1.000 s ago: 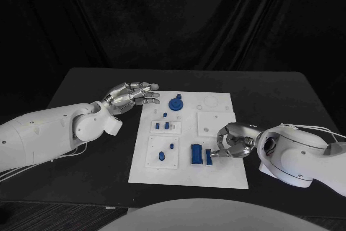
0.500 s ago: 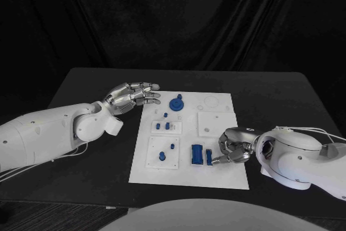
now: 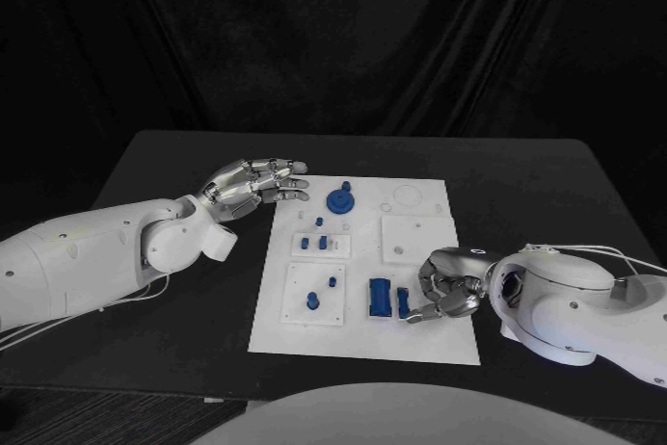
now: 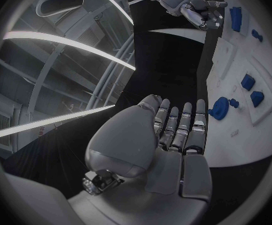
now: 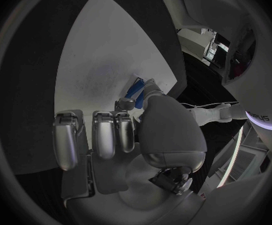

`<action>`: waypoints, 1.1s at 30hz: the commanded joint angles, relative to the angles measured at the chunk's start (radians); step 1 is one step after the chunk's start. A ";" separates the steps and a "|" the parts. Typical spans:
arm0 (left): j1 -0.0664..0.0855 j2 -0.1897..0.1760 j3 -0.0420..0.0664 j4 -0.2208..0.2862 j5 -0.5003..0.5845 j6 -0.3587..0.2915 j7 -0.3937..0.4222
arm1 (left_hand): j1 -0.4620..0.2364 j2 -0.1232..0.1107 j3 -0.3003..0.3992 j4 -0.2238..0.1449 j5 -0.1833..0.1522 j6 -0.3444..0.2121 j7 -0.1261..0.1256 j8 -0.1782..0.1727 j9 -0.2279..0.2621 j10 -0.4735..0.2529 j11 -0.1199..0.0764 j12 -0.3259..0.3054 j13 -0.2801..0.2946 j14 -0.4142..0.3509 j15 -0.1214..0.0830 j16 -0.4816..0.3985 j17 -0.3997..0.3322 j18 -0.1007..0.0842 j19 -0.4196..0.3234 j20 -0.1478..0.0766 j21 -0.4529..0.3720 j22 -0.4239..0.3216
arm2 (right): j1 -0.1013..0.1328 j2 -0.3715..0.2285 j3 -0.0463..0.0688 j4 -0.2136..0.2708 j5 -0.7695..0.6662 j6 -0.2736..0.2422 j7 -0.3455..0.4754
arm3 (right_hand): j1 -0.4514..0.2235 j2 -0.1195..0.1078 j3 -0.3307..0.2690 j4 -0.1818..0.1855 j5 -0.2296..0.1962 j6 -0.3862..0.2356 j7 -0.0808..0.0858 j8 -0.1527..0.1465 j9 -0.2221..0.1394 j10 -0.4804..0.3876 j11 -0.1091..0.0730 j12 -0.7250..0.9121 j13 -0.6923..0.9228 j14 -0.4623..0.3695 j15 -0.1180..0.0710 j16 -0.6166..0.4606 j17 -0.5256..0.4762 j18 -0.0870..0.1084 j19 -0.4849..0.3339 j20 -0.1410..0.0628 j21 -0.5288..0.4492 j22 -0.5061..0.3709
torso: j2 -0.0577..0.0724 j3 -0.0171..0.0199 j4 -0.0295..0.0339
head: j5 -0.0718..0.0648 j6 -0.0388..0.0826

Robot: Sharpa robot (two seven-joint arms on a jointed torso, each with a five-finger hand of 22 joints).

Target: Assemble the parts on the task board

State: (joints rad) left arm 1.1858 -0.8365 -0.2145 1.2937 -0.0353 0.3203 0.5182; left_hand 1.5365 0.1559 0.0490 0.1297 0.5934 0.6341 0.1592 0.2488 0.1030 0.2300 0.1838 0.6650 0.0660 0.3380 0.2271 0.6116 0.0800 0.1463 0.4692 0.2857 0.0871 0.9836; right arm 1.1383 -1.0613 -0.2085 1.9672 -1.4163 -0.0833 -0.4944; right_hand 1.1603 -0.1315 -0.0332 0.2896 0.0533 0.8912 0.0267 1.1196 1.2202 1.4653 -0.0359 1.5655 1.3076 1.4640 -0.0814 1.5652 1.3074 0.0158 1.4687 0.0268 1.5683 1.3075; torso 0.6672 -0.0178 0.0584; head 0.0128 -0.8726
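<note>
Two hands share the work. Over the worktop (image 3: 167, 166) by the task board's (image 3: 364, 339) far-left corner, the left hand (image 3: 253, 185) hovers empty, fingers loosely spread. Near the board's right edge, the right hand (image 3: 447, 286) has its thumb tip at a narrow blue part (image 3: 405, 303) beside a wider blue block (image 3: 380, 298). It should keep that part upright and press it straight down.

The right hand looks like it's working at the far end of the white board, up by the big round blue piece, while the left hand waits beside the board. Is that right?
Not quite. In the head view the right hand is at the near end of the task board, at the tall blue part. The round blue piece sits at the far end, near the left hand, which does wait beside the board.
</note>
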 commanded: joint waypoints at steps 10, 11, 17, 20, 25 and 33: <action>-0.001 0.001 0.001 0.001 0.003 0.015 0.012 | -0.010 0.002 0.003 0.000 0.006 0.000 0.005 0.004 -0.001 0.003 0.004 0.004 -0.001 0.001 0.002 0.007 -0.001 -0.019 0.008 -0.002 0.006 0.002 | -0.004 0.013 0.000 -0.008 -0.002 0.009 -0.022 | 0.009 0.037 -0.015 -0.005 -0.002 -0.025 -0.007 -0.015 -0.001 0.106 -0.007 0.005 0.263 0.107 -0.009 0.006 0.263 -0.016 0.102 -0.007 0.002 0.263 | 0.000 -0.0001 0.0002 | 0.003 0.000; -0.001 0.001 0.001 0.001 0.003 0.015 0.012 | -0.010 0.002 0.003 0.000 0.006 0.000 0.005 0.004 -0.001 0.003 0.004 0.004 -0.001 0.001 0.002 0.007 -0.001 -0.019 0.008 -0.002 0.006 0.002 | -0.004 0.013 0.000 -0.009 0.000 0.007 -0.022 | 0.009 0.042 -0.016 -0.005 -0.002 -0.026 -0.007 -0.016 0.000 0.106 -0.006 0.005 0.263 0.107 -0.009 0.006 0.263 -0.016 0.102 -0.007 0.002 0.263 | 0.000 -0.0002 0.0000 | 0.003 0.000; -0.002 0.001 0.001 0.001 0.003 0.014 0.011 | -0.010 0.002 0.003 0.000 0.006 0.000 0.005 0.004 -0.001 0.003 0.004 0.004 -0.001 0.001 0.002 0.007 -0.001 -0.019 0.008 -0.002 0.006 0.002 | -0.004 0.016 0.000 -0.014 0.011 0.001 -0.026 | 0.000 0.068 -0.024 -0.004 -0.001 -0.027 -0.007 -0.022 0.003 0.106 -0.006 0.005 0.263 0.107 -0.009 0.006 0.263 -0.016 0.102 -0.007 0.002 0.263 | 0.000 -0.0003 0.0003 | 0.002 0.000; -0.002 0.001 0.001 0.001 0.003 0.014 0.011 | -0.010 0.002 0.003 0.000 0.006 0.000 0.005 0.004 -0.001 0.003 0.004 0.004 -0.001 0.001 0.002 0.007 -0.001 -0.019 0.008 -0.002 0.006 0.002 | -0.004 0.018 0.000 -0.016 0.014 0.006 -0.028 | 0.016 0.093 -0.023 -0.017 0.013 -0.028 -0.007 -0.028 0.007 0.106 -0.006 0.005 0.263 0.107 -0.008 0.006 0.263 -0.016 0.102 -0.007 0.002 0.263 | 0.000 -0.0002 0.0002 | 0.004 0.000; -0.002 0.000 0.001 0.002 0.003 0.015 0.011 | -0.010 0.002 0.003 0.000 0.006 0.000 0.005 0.004 -0.001 0.003 0.004 0.004 -0.001 0.001 0.002 0.007 -0.001 -0.019 0.008 -0.002 0.006 0.002 | -0.005 0.025 0.000 -0.020 0.017 0.013 -0.030 | 0.036 0.109 -0.025 -0.034 0.037 -0.032 -0.007 -0.036 0.010 0.106 -0.006 0.005 0.263 0.107 -0.009 0.006 0.263 -0.016 0.102 -0.007 0.002 0.263 | 0.000 -0.0001 -0.0001 | 0.004 0.000; -0.002 0.000 0.001 0.003 0.003 0.016 0.010 | -0.010 0.002 0.003 0.000 0.006 0.000 0.005 0.004 -0.001 0.003 0.004 0.004 -0.001 0.001 0.002 0.007 -0.001 -0.019 0.008 -0.002 0.006 0.002 | -0.006 0.037 0.000 -0.029 0.019 0.021 -0.034 | 0.062 0.116 -0.027 -0.059 0.044 -0.029 -0.008 -0.042 0.015 0.106 -0.006 0.005 0.263 0.107 -0.009 0.006 0.263 -0.016 0.102 -0.007 0.002 0.263 | 0.000 0.0000 0.0000 | 0.008 0.000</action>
State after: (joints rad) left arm 1.1853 -0.8372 -0.2145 1.2942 -0.0353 0.3226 0.5175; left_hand 1.5365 0.1559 0.0489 0.1297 0.5935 0.6341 0.1592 0.2487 0.1031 0.2299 0.1838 0.6651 0.0660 0.3380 0.2270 0.6116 0.0800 0.1463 0.4692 0.2858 0.0871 0.9843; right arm 1.1353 -1.0257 -0.2081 1.9390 -1.4008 -0.0756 -0.5063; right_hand 1.2140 -0.0135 -0.0598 0.2348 0.0926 0.8698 0.0197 1.0804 1.2334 1.4652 -0.0357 1.5655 1.3073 1.4675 -0.0848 1.5652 1.3074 0.0159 1.4687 0.0268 1.5683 1.3073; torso 0.6669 -0.0179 0.0584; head 0.0186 -0.8726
